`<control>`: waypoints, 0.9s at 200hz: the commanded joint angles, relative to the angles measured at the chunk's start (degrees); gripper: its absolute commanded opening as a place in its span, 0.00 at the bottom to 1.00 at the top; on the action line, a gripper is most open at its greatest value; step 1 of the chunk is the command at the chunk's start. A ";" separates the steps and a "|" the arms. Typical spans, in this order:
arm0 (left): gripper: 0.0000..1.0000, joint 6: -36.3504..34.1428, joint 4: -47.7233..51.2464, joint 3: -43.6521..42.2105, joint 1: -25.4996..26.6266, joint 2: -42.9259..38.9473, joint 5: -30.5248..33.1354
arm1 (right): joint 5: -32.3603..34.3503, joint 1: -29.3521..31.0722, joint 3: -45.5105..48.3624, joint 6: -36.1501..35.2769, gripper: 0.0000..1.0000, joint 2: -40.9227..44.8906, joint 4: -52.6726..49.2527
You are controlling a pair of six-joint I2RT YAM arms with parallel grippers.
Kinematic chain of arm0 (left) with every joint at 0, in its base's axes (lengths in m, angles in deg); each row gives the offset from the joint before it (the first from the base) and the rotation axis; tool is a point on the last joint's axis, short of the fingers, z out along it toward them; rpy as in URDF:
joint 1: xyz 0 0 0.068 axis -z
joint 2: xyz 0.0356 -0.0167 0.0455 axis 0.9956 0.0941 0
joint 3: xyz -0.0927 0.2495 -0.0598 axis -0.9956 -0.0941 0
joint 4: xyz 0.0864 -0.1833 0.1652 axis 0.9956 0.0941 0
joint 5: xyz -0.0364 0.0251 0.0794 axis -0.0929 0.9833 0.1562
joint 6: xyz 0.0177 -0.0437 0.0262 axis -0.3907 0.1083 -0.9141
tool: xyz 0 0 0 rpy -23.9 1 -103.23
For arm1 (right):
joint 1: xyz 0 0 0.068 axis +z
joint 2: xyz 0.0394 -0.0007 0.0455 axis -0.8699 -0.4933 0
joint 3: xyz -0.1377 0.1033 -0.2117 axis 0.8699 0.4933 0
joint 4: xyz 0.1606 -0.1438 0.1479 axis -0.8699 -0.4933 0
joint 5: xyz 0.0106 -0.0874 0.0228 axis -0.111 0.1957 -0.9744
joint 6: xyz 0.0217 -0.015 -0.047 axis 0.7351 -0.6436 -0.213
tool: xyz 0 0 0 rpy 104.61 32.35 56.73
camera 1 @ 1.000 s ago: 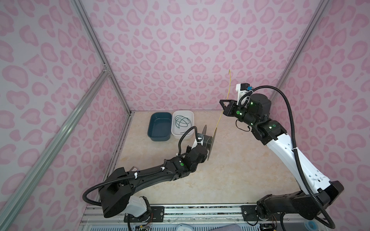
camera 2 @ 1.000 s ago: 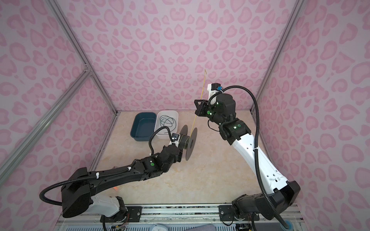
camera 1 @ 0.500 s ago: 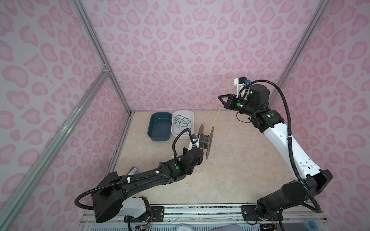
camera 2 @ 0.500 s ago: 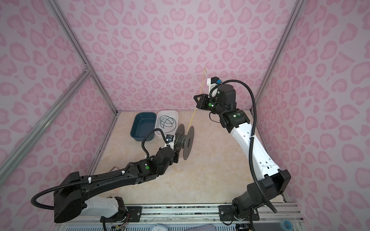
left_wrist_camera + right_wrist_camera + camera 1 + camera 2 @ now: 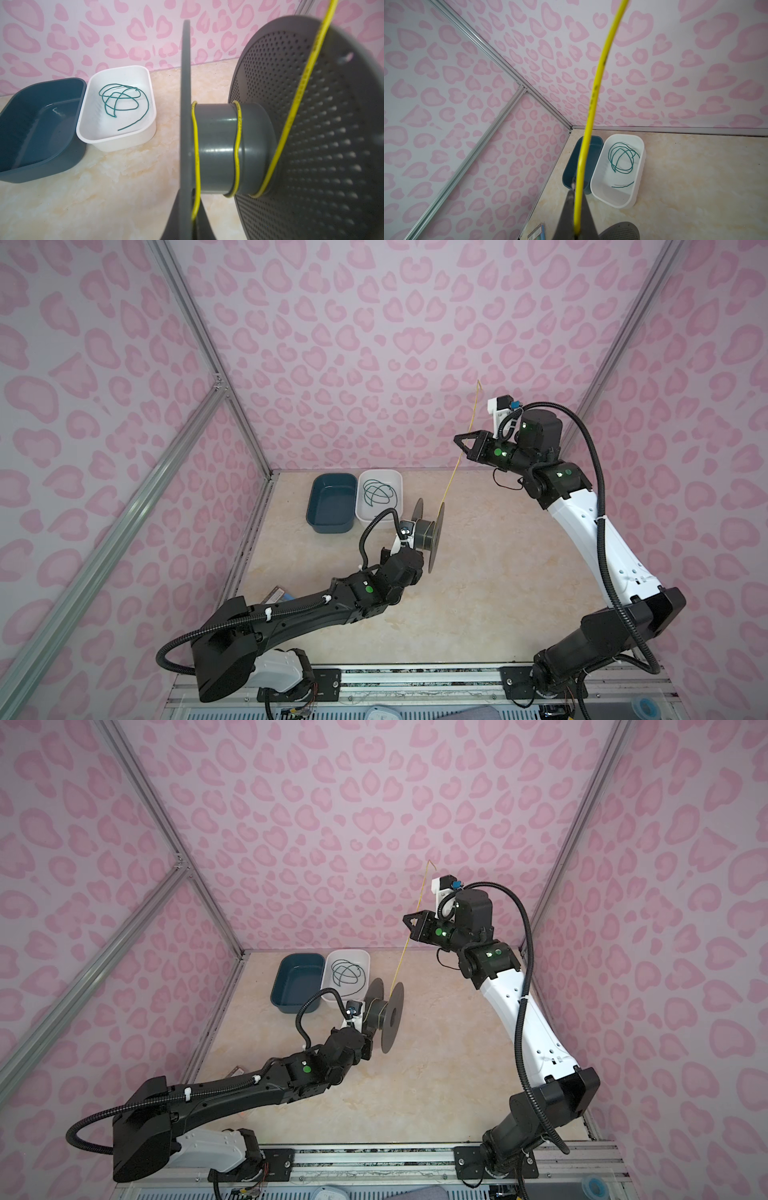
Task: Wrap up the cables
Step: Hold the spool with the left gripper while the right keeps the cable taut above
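In both top views the yellow cable (image 5: 455,472) (image 5: 405,952) runs taut from a grey spool (image 5: 432,531) (image 5: 390,1017) up to my right gripper (image 5: 461,441) (image 5: 409,920), which is shut on it high near the back wall. Its free end sticks up above the fingers. My left gripper (image 5: 190,207) is shut on one spool flange, with the cable's end pinched beside it. The yellow cable (image 5: 238,145) makes loose turns round the hub. The green cable (image 5: 379,493) (image 5: 122,104) lies in loose loops in a white tray (image 5: 399,481).
A dark blue tray (image 5: 332,526) (image 5: 41,164) stands empty beside the white tray (image 5: 612,199) at the back left. A small flat packet (image 5: 276,595) lies by the left wall, under my left arm. Pink patterned walls close in three sides.
My right gripper has moved a little toward the back wall with the yellow cable. The left arm has turned the spool slightly. Both grips have held.
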 commanded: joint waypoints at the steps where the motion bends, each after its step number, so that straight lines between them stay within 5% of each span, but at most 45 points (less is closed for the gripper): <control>1: 0.04 -1.34 15.52 -1.06 0.30 0.45 -1.66 | 3.89 -1.21 -1.76 -0.09 0.00 -0.38 14.77; 180: 0.04 -1.13 17.55 -1.27 1.71 0.23 -2.37 | 1.86 -6.90 -10.28 1.70 0.00 -7.19 12.51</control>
